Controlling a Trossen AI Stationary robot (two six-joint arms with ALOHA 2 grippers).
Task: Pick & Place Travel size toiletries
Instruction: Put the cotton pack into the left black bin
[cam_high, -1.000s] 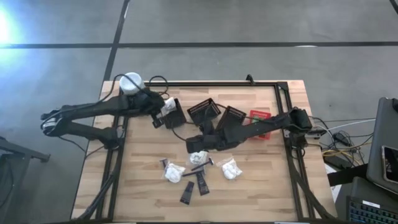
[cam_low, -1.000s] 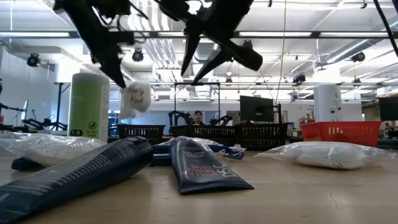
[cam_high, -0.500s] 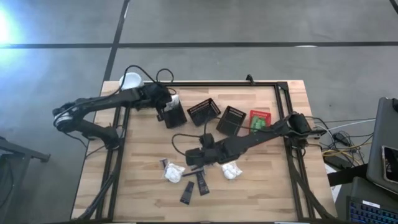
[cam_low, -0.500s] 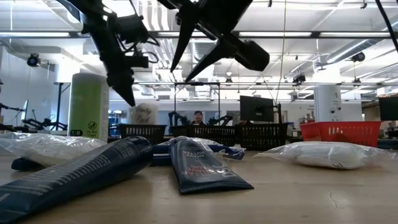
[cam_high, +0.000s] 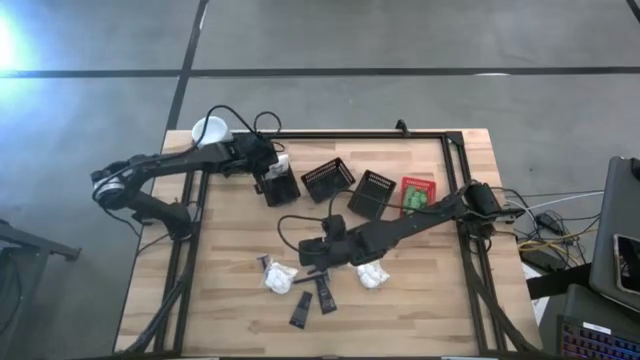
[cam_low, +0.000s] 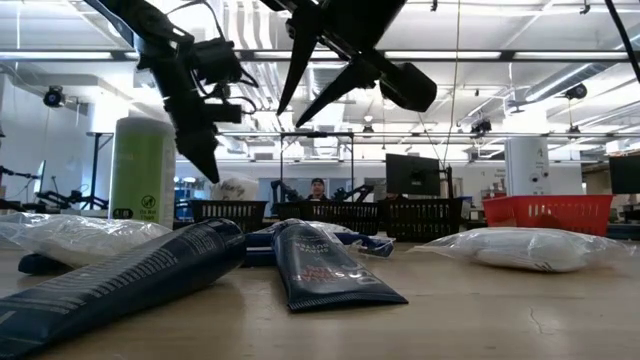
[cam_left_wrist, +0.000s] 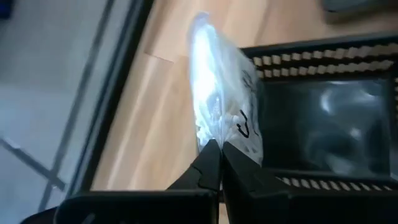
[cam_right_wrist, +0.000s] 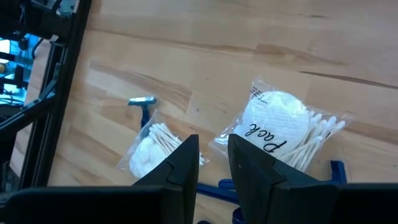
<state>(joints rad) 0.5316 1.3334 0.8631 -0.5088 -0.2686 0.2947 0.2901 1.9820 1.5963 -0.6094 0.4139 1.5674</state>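
A white crinkly packet (cam_left_wrist: 217, 99) hangs over the rim of the leftmost black basket (cam_high: 283, 187), at ten o'clock on the table, pinched by the left gripper (cam_left_wrist: 219, 158). At six o'clock, more packets (cam_right_wrist: 280, 127) and dark tubes (cam_low: 325, 265) lie below the right gripper (cam_right_wrist: 213, 163), fingers slightly parted, holding nothing.

Red basket (cam_high: 418, 193); dark blue tubes (cam_low: 325, 266); white packets (cam_right_wrist: 281, 130)

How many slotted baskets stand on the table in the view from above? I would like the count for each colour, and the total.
Black baskets: 3
Red basket: 1
Total: 4
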